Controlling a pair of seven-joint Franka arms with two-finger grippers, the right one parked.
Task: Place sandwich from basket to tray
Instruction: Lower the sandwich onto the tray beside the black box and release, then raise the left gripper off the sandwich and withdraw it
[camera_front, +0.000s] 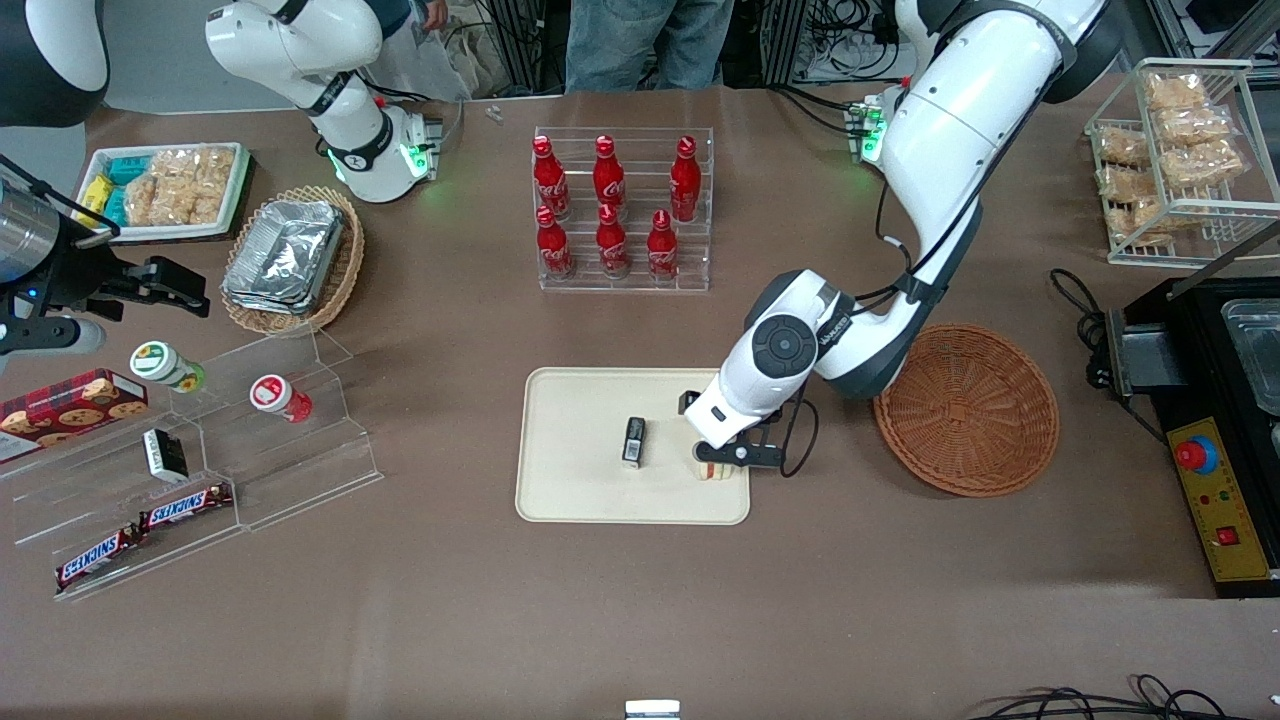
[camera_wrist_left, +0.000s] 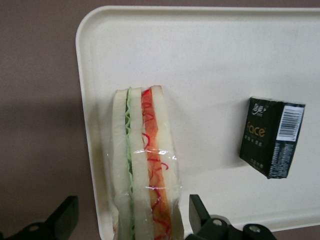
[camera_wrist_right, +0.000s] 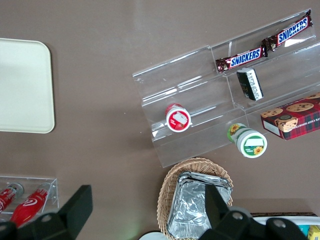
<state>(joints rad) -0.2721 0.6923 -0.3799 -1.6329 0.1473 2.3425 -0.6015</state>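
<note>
Sandwich (camera_wrist_left: 145, 165) stands on its edge on the cream tray (camera_front: 570, 480), close to the rim, near a small black box (camera_wrist_left: 270, 136). The gripper (camera_front: 722, 457) straddles it with jaws spread wide. Risk: lifting away could nudge the wedge so it topples over the rim.

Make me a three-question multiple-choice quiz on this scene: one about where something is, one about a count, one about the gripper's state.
1. Where is the wrapped triangular sandwich?
A. in the reddish-brown wicker basket
B. on the cream rectangular tray
C. on the bare table

2. How many red bottles stand in the clear rack?
A. four
B. six
C. eight

3. The left arm's gripper over the tray is:
A. open, fingers either side of the sandwich
B. shut on the small black box
C. shut on nothing

Key: 1 B, it lies near the tray's rim; 2 B, two rows of three; 3 A, gaps show beside the sandwich.
</note>
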